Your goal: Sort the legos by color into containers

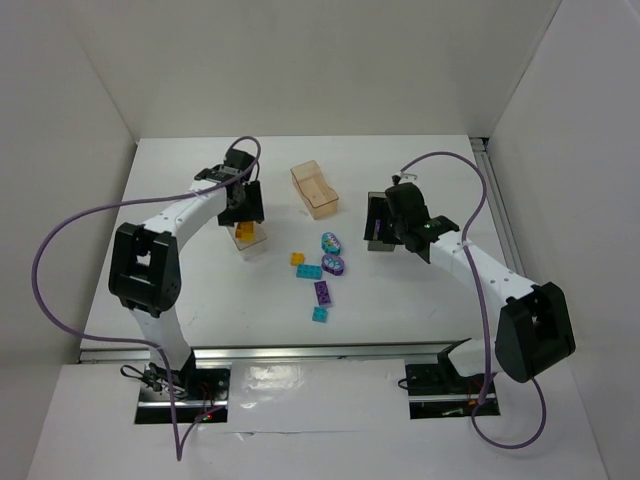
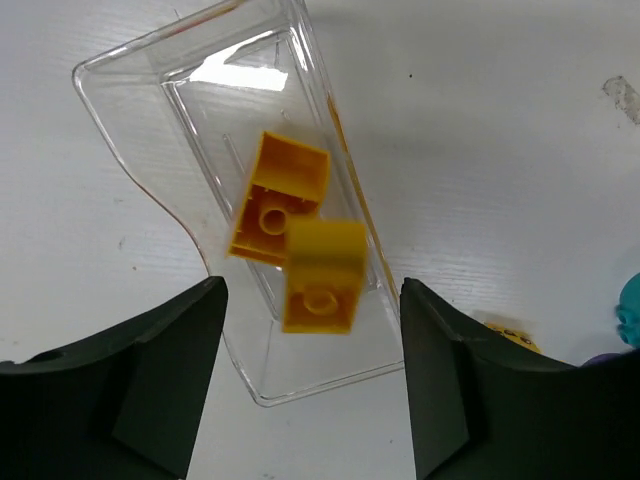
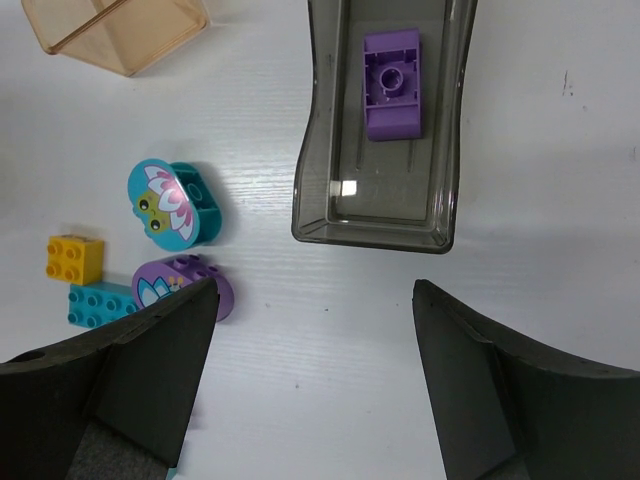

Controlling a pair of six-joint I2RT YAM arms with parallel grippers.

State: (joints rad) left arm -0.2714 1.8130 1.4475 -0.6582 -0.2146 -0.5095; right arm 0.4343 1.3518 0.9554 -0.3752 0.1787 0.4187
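Presently left gripper (image 2: 310, 330), jaws apart, is hovering over clear rectangular plastic bin (image 2: 130, 110) holding two yellow-orange bricks (image 2: 285, 195); next likely: loose yellow square brick (image 1: 297, 259) at four o'clock.

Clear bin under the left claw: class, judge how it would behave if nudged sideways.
The clear bin looks thin-walled and probably light, so it would likely slide on the smooth table. Its two yellow bricks may shift inside.

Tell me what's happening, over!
Left gripper, right gripper open, empty. Yellow brick in clear bin, second brick blurred over it. Purple brick in grey bin. Nothing blocking.
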